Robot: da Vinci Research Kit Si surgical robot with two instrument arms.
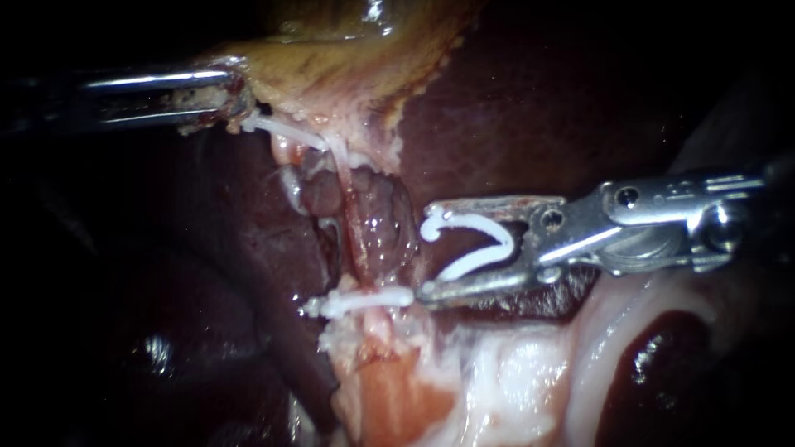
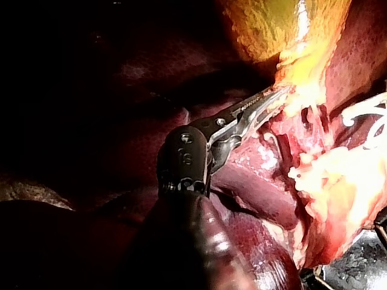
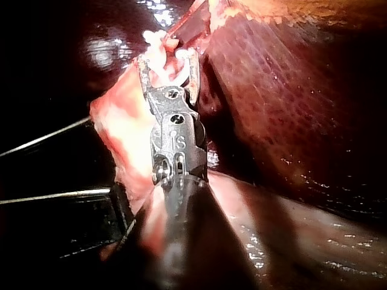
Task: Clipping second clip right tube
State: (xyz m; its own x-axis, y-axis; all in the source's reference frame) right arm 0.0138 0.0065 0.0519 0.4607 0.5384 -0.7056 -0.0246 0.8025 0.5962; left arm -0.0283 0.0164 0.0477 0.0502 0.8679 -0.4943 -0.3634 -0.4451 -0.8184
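Note:
My left instrument [image 1: 234, 98] comes in at the upper left, its jaws shut on the yellowish edge of the gallbladder [image 1: 331, 66]. In the left wrist view its jaws [image 2: 273, 99] hold that same pale tissue. My right instrument [image 1: 426, 248] comes in from the right, its jaws spread wide with an open white clip [image 1: 476, 244] seated between them. Its tips stand just right of the reddish tube [image 1: 377, 223], not around it. A closed white clip [image 1: 364, 300] crosses the tube lower down. The right wrist view shows the jaws [image 3: 169, 60] against pale tissue.
Dark red liver [image 1: 530, 116] lies behind and to the right of the tube. Pale fatty tissue [image 1: 505, 372] spreads below the right instrument's jaws. A white strand [image 1: 290, 132] runs from the left instrument's jaws toward the tube. The far left is dark.

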